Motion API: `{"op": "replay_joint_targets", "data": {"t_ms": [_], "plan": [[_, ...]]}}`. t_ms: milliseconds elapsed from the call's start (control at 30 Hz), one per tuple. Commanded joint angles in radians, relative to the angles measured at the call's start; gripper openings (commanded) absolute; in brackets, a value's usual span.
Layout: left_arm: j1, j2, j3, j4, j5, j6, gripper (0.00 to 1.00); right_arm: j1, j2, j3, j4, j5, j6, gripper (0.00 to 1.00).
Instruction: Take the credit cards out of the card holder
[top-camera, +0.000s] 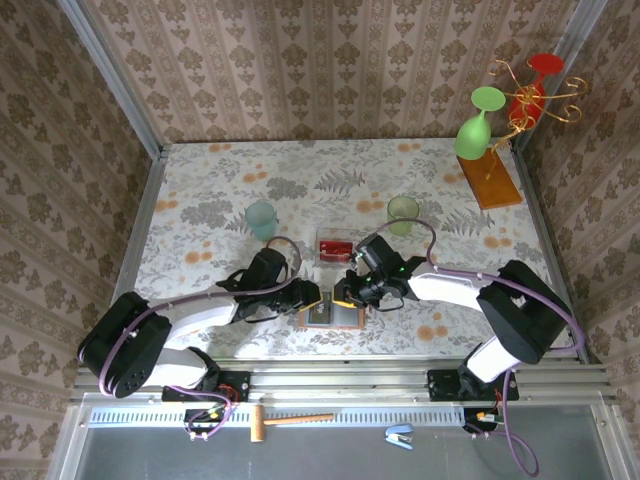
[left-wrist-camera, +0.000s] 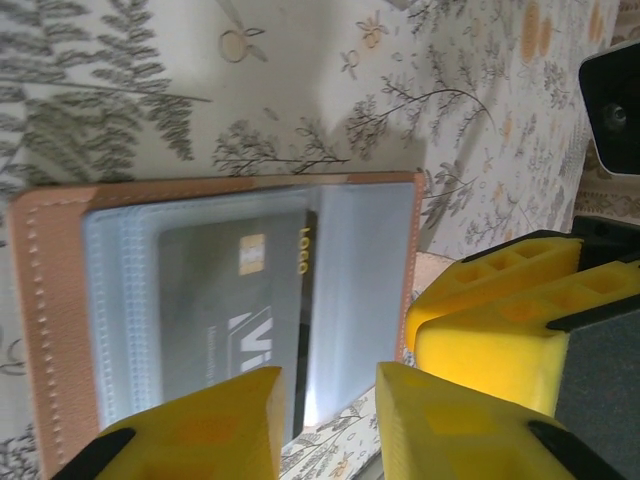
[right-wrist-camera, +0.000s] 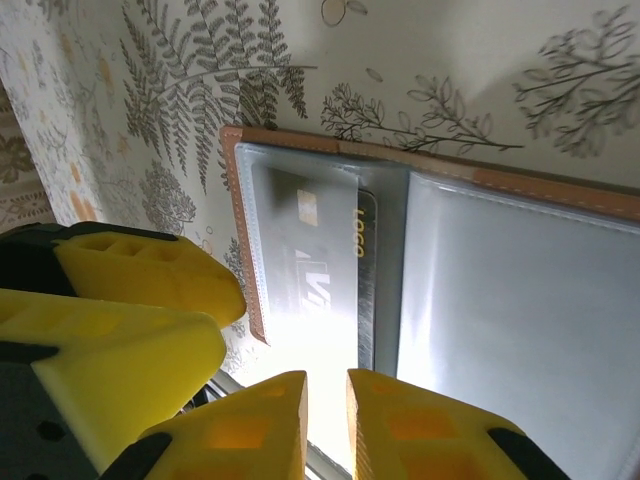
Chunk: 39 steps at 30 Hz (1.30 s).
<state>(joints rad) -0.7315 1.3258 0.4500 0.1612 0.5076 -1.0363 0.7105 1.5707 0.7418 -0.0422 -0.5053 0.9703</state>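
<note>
You see the card holder (top-camera: 333, 316) lying open and flat on the floral bench (top-camera: 200, 190), low in the centre of the overhead frame, with both arms bent in over it. Your left end effector (left-wrist-camera: 330, 410) hangs at the holder's lower edge in its wrist view, its yellow fingers a narrow gap apart with nothing clamped between them. Your right end effector (right-wrist-camera: 327, 405) sits at the bottom of its own wrist frame. Its fingers are parted by a slimmer slit over the glare of a clear pocket, and they grip nothing that shows. Whether either one touches the holder cannot be told. A dark grey credit card (left-wrist-camera: 240, 300) with a gold chip is tucked in a translucent pocket, one edge against the centre fold. Above the holder in the overhead frame, a small clear box (top-camera: 334, 247) holds something red, with a teal cup (top-camera: 262, 218) to its left and a green cup (top-camera: 403, 212) to its right.
</note>
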Motion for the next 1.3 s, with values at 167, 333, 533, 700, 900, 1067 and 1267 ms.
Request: {"op": "replay_joint_targets", "data": {"t_ms": [167,333,533,700,900,1067,1267], "plan": [[0.018,-0.016,-0.052,0.011,-0.012,0.010,0.24,0.034,0.071,0.038,0.067,-0.018,0.038,0.17],[0.027,-0.004,-0.069,0.024,-0.014,0.011,0.20,0.042,0.097,0.043,0.077,-0.027,0.041,0.17],[0.026,0.010,-0.084,0.039,-0.012,0.007,0.20,0.051,0.128,0.053,0.085,-0.035,0.044,0.17],[0.029,0.010,-0.086,0.041,-0.014,0.004,0.20,0.055,0.140,0.054,0.082,-0.032,0.042,0.18],[0.028,0.012,-0.088,0.040,-0.014,0.005,0.20,0.055,0.136,0.056,0.034,-0.010,0.021,0.20],[0.028,0.015,-0.088,0.040,-0.014,0.004,0.21,0.055,0.129,0.065,-0.013,0.013,-0.003,0.22],[0.028,0.016,-0.088,0.039,-0.014,0.003,0.21,0.054,0.123,0.081,-0.060,0.030,-0.029,0.24]]}}
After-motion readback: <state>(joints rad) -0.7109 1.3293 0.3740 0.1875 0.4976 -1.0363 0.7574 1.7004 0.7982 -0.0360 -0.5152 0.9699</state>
